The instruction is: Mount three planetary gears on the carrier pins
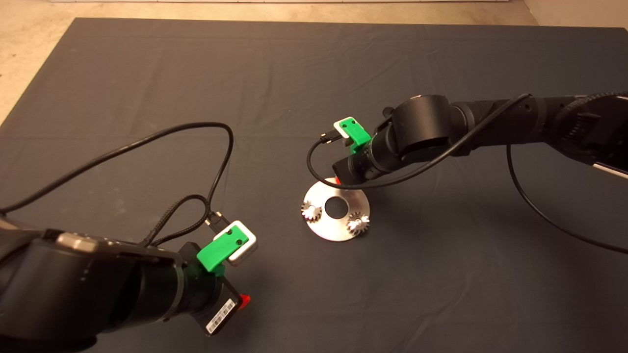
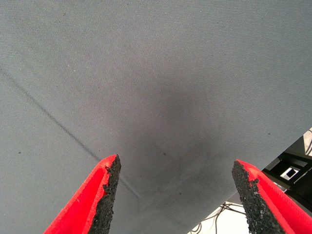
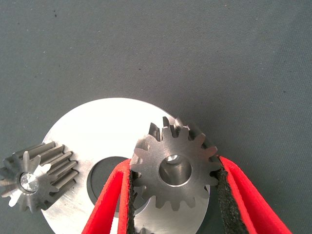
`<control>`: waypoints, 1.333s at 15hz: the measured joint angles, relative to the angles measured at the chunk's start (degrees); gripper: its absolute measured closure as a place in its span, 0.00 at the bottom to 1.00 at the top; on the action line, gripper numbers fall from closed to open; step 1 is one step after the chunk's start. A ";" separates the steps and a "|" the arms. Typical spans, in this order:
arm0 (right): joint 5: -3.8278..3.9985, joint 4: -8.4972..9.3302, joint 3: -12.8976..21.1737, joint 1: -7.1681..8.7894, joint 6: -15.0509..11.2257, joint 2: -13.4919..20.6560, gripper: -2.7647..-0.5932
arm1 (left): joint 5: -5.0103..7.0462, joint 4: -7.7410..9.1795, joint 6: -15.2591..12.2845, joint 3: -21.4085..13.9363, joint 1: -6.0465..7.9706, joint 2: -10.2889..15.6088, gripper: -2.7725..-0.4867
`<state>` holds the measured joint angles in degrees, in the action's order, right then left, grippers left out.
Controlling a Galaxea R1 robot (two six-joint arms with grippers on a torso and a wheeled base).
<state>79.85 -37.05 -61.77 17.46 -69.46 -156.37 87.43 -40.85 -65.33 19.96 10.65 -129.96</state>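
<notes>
right gripper (image 3: 173, 195) clamps 1 gear (image 3: 173, 168) over the silver disc (image 1: 327, 229) at frame centre, 2 gears (image 1: 311, 212) seated; left gripper (image 2: 178, 195) spread wide, lower left

Mat (image 1: 314, 73): dark grey fabric, faintly creased, spanning nearly all of the head view; in both wrist views it lies beyond the jaws.
Floor (image 1: 29, 59): pale beige, bordering the mat's far and left edges.
Black frame with white square (image 2: 291, 171): off the mat's edge, beside one jaw of the left wrist view.
</notes>
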 joint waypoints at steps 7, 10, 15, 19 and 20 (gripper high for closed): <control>0.00 0.06 0.26 -0.01 0.00 0.00 0.86 | 0.02 0.00 0.00 0.00 0.00 0.00 0.51; 0.00 0.74 0.45 -0.01 0.00 0.02 0.85 | 0.02 0.00 0.00 0.00 0.00 0.00 0.51; 0.84 0.95 0.48 0.00 0.01 0.02 0.86 | 0.00 0.00 0.00 0.00 0.00 0.00 0.51; 1.00 0.94 0.48 -0.01 0.36 0.02 0.86 | 0.00 0.00 0.00 0.00 0.00 0.00 0.51; 0.99 0.94 0.48 -0.01 0.65 0.02 0.86 | 0.00 0.00 0.00 0.00 0.00 0.00 0.51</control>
<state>80.84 -36.11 -61.29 17.45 -68.82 -156.34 87.43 -40.85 -65.33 19.96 10.65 -129.96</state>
